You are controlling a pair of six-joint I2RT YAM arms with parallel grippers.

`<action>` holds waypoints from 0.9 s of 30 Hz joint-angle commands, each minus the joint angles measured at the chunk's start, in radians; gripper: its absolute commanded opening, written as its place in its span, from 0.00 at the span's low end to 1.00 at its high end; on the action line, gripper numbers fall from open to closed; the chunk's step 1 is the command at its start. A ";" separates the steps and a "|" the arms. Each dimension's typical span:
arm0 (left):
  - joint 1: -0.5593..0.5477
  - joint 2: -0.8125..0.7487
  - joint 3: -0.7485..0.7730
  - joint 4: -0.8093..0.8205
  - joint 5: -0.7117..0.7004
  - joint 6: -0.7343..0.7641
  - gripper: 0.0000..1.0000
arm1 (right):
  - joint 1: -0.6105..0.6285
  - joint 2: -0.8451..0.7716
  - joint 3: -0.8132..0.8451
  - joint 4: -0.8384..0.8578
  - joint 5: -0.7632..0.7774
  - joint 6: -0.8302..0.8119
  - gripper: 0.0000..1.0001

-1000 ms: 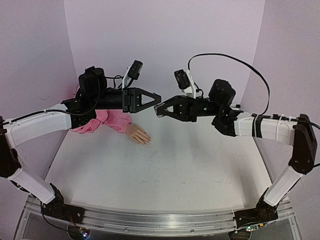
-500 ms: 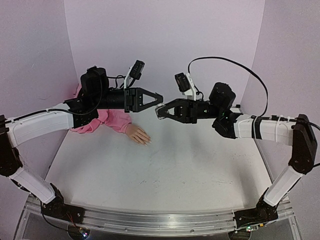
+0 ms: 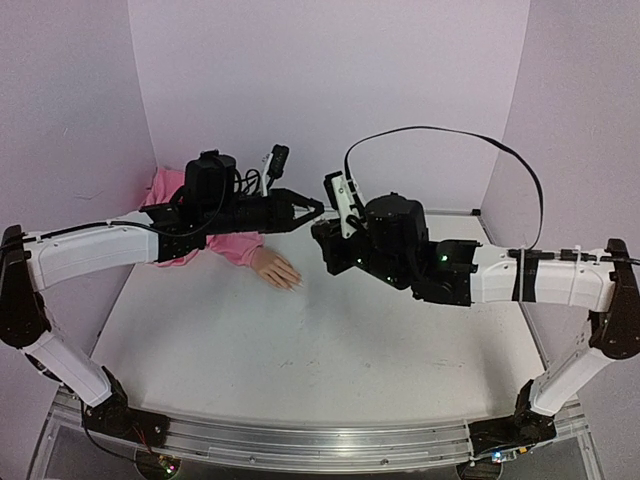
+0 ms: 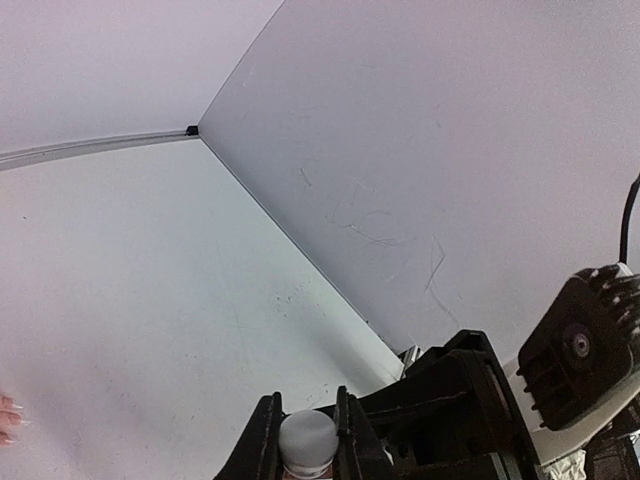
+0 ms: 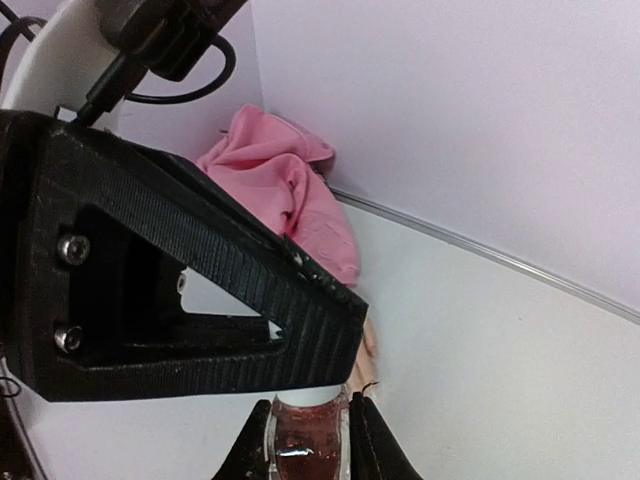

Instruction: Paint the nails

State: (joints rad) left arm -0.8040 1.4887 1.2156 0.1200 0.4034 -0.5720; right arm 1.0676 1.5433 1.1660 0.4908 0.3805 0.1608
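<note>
The mannequin hand (image 3: 275,268) lies on the table at the back left, its pink sleeve (image 3: 225,245) behind it. Its tiny pale nails (image 3: 295,285) point toward the table's middle. The hand's fingertips (image 4: 8,420) show at the left edge of the left wrist view. My right gripper (image 5: 308,440) is shut on the polish bottle (image 5: 308,455), which holds red polish. My left gripper (image 4: 305,435) is shut on the bottle's white cap (image 4: 307,440). Both grippers meet in the air right of the hand, the left gripper (image 3: 316,209) above the right gripper (image 3: 325,238).
Lilac walls close the table at the back and both sides. The pink sleeve (image 5: 290,190) bunches in the back left corner. A black cable (image 3: 440,135) arcs above the right arm. The white table (image 3: 330,350) stretches toward the near edge.
Both arms have moved toward each other. The right wrist has rolled and shifted left, and the left gripper now clamps the cap of the bottle in the right gripper.
</note>
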 commanded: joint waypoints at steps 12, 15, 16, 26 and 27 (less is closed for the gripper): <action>0.031 -0.016 0.083 -0.053 0.115 0.045 0.50 | -0.291 -0.082 -0.042 0.104 -0.722 0.012 0.00; 0.042 -0.037 0.077 -0.039 0.166 0.066 0.64 | -0.372 -0.082 -0.046 0.170 -1.019 0.095 0.00; 0.044 -0.045 0.074 -0.029 0.187 0.072 0.67 | -0.386 -0.078 -0.045 0.199 -1.113 0.122 0.00; 0.043 -0.044 0.098 0.098 0.378 0.062 0.66 | -0.396 0.068 -0.020 0.681 -1.531 0.533 0.00; 0.043 -0.040 0.097 0.111 0.382 0.054 0.61 | -0.396 0.077 -0.023 0.715 -1.534 0.558 0.00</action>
State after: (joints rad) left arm -0.7589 1.4651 1.2606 0.1295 0.7059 -0.5137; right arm 0.6754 1.5833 1.1191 0.9104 -0.9928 0.5167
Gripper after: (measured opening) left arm 0.667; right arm 0.218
